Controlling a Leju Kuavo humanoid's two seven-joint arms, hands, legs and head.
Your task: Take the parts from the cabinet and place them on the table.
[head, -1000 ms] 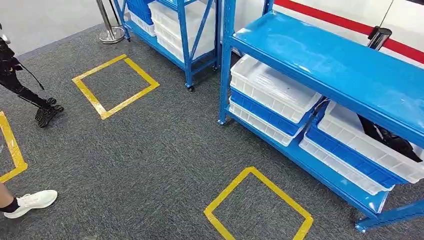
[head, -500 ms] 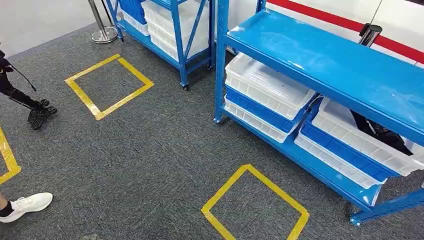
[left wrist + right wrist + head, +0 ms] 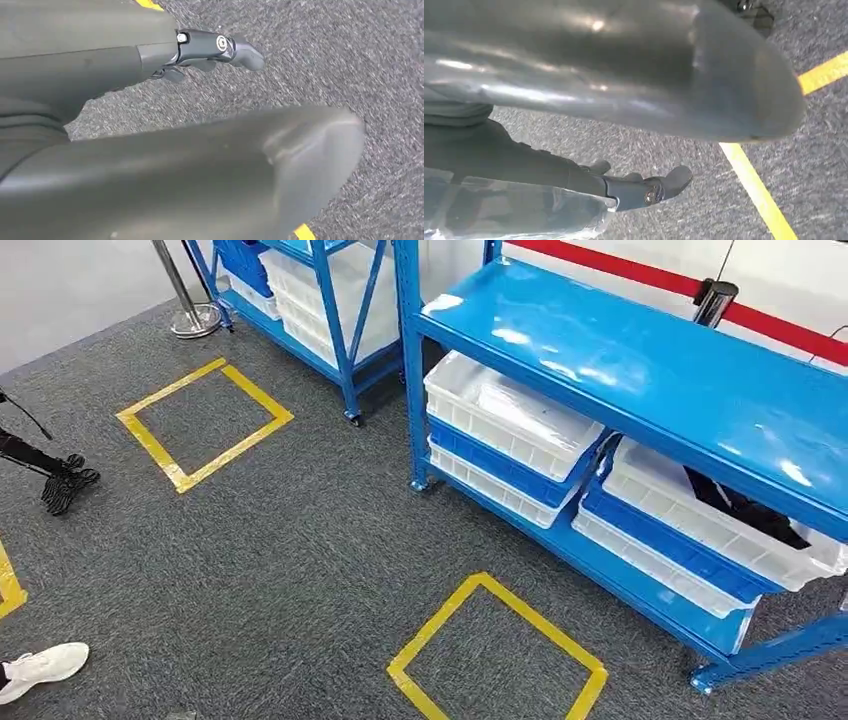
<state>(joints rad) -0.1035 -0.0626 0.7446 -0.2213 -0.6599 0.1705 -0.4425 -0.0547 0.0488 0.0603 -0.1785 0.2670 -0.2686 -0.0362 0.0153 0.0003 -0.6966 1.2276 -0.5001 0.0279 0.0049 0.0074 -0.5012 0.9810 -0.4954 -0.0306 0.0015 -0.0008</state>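
Everything in my head view has slid left and down over the last second, so I am turning, not the shelves. Both arms hang by my sides: my left hand (image 3: 210, 50) and right hand (image 3: 644, 187) show over grey carpet with fingers loosely apart and nothing in them. Dark parts (image 3: 745, 510) lie in the white bin (image 3: 700, 515) at the frame's right, under the blue cabinet (image 3: 640, 370) top. I judge I am on the approach; next I must step to the yellow square (image 3: 495, 650), face that bin and reach in.
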